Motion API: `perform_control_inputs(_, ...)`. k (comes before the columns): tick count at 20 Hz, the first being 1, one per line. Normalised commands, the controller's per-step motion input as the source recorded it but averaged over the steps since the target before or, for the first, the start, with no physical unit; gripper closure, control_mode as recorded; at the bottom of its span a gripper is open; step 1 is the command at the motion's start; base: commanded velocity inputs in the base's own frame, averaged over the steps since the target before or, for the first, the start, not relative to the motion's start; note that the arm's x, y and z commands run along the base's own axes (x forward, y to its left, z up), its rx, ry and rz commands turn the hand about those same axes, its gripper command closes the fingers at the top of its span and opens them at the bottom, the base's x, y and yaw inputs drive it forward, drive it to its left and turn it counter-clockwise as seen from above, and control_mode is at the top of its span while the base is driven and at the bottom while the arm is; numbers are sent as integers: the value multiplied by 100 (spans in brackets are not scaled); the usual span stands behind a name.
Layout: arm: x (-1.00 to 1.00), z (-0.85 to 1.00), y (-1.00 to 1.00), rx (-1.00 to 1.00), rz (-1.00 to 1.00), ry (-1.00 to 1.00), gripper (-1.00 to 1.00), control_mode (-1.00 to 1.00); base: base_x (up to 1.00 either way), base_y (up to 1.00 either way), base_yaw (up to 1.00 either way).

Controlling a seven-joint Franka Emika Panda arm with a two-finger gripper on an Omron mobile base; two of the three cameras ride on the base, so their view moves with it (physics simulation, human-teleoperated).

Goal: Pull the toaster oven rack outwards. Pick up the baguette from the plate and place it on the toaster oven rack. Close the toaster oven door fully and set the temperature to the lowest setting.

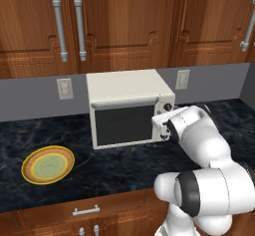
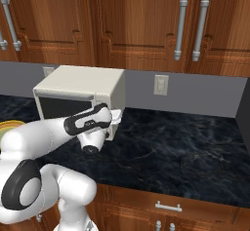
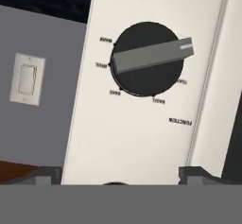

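Observation:
The cream-white toaster oven (image 1: 127, 108) stands at the back of the counter with its dark-glass toaster oven door (image 1: 124, 124) shut, so the toaster oven rack is hidden. My gripper (image 1: 163, 124) is at the knob panel on the oven's right side. In the hand view its open fingertips (image 3: 45, 174) straddle the panel just short of a dark round knob (image 3: 148, 59) with a grey bar pointer, labelled FUNCTION. The yellow-rimmed plate (image 1: 48, 165) lies bare at the left. The baguette is out of view.
A dark marble counter (image 2: 185, 147) stretches to the right of the oven. Wall outlets (image 1: 64, 88) sit on the grey backsplash, with wooden cabinets (image 1: 124, 21) above. My own forearm (image 2: 49, 132) crosses in front of the oven.

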Motion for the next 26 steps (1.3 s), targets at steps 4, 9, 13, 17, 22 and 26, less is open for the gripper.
perform_control_inputs(4, 0, -1, 21, 0, -14, -11, 100, -100, 0, 0, 0)
perform_control_inputs(9, 1, 0, 15, 0, -12, -9, 100, -100, 0, 0, 0)
perform_control_inputs(13, 8, 0, 6, 0, -10, -7, 100, -100, 0, 0, 0)
perform_control_inputs(17, 12, 0, 0, 0, -10, -7, 100, -100, 0, 0, 0)
perform_control_inputs(22, 23, 0, 0, 0, -7, -3, 100, -100, 0, 0, 0)
perform_control_inputs(26, 38, 1, 0, 0, 0, 0, 100, -100, 0, 0, 0)
